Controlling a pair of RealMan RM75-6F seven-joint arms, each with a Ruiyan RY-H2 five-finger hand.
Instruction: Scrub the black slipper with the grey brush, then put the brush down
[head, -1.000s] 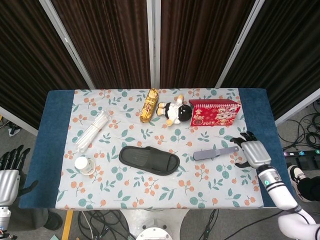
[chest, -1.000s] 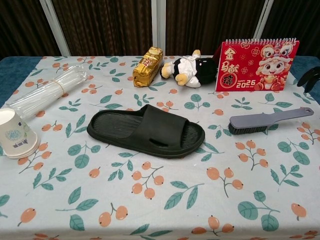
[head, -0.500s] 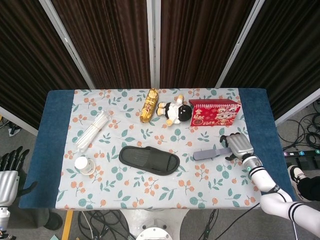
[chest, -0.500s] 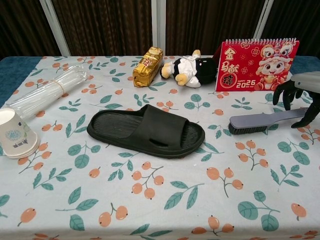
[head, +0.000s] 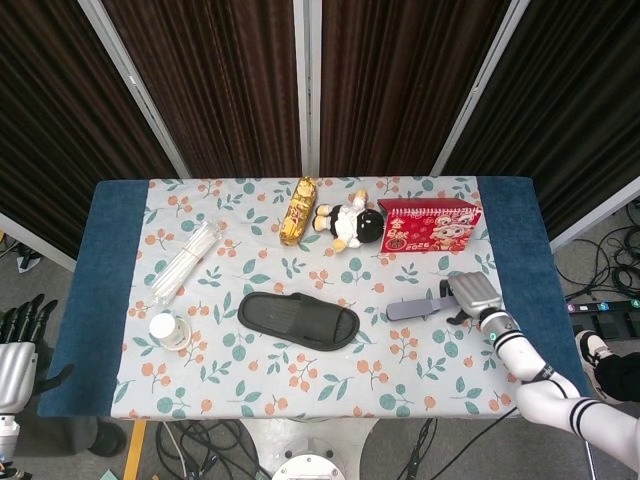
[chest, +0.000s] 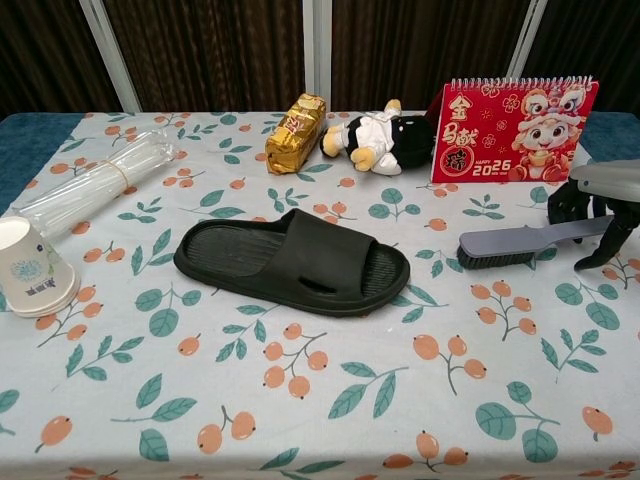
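Note:
The black slipper (head: 298, 320) (chest: 292, 262) lies sole-down in the middle of the floral cloth, toe end to the right. To its right the grey brush (head: 415, 308) (chest: 520, 243) lies flat, bristles towards the slipper and handle pointing right. My right hand (head: 473, 295) (chest: 595, 205) hovers over the end of the handle, with dark fingers reaching down behind it and the thumb in front. The brush still rests on the cloth. My left hand (head: 15, 345) hangs off the table's left front corner, fingers spread and holding nothing.
A red calendar (chest: 515, 115) stands at the back right with a plush toy (chest: 385, 140) and a gold packet (chest: 295, 133) beside it. A bag of straws (chest: 95, 185) and a paper cup (chest: 30, 265) sit at the left.
My right hand has come in from the right edge and lowered over the brush handle, its fingers now straddling it. The brush and slipper have not moved.

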